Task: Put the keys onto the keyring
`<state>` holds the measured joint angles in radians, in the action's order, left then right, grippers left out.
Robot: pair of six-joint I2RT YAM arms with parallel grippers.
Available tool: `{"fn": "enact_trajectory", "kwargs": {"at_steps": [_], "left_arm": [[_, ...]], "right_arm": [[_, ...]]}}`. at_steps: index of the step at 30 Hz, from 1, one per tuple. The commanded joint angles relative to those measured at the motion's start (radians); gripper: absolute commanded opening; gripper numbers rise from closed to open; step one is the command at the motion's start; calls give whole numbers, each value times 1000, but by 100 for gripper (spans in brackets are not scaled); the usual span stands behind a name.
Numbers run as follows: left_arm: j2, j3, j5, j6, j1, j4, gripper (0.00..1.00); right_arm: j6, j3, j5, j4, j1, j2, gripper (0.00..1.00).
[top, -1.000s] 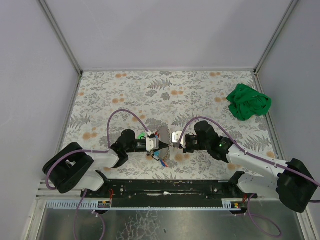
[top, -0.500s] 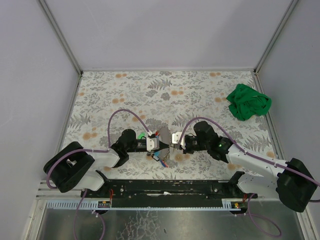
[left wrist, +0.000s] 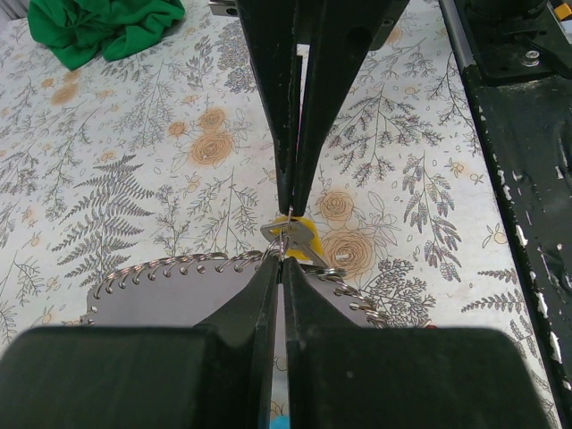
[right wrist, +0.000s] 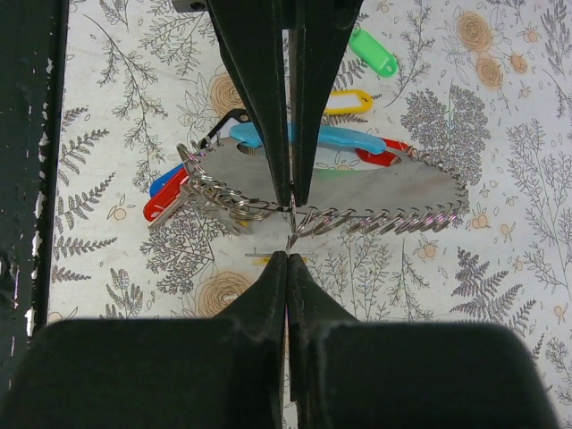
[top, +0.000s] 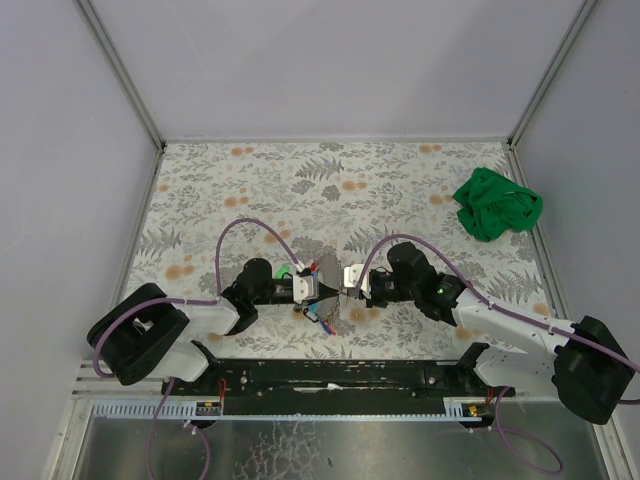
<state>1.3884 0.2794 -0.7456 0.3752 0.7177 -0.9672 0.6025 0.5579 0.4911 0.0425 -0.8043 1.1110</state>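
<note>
My two grippers meet tip to tip low over the table. The left gripper (left wrist: 283,265) (top: 328,285) is shut on a wire keyring (left wrist: 284,248) at the edge of a grey plate (left wrist: 179,299) lined with several linked rings. My right gripper (right wrist: 288,256) (top: 343,281) is shut on the keyring's wire, just by the yellow-capped key (left wrist: 302,236), which shows edge-on as a thin line (right wrist: 268,257) in the right wrist view. The key touches the held ring (right wrist: 290,223). A green-capped key (right wrist: 374,52) (top: 283,270) lies on the table beyond the plate, near the left wrist.
Red (right wrist: 165,206), blue (right wrist: 313,138) and yellow (right wrist: 349,100) plastic tags hang from the plate's rings. A crumpled green cloth (top: 497,205) lies at the far right of the floral tablecloth. The black base rail (top: 340,372) runs along the near edge.
</note>
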Motion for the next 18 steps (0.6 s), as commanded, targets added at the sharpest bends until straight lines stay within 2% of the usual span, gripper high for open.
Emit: {"fn": "enact_trajectory", "kwargs": {"at_steps": [1,18], "left_arm": [[4,27,-20,9,-4,-33,0],[5,27,-26,8,-4,-34,0]], "right_arm": [[10,48,19,36,-12,-4,0],[11,58,35,44,-13,4,0]]}}
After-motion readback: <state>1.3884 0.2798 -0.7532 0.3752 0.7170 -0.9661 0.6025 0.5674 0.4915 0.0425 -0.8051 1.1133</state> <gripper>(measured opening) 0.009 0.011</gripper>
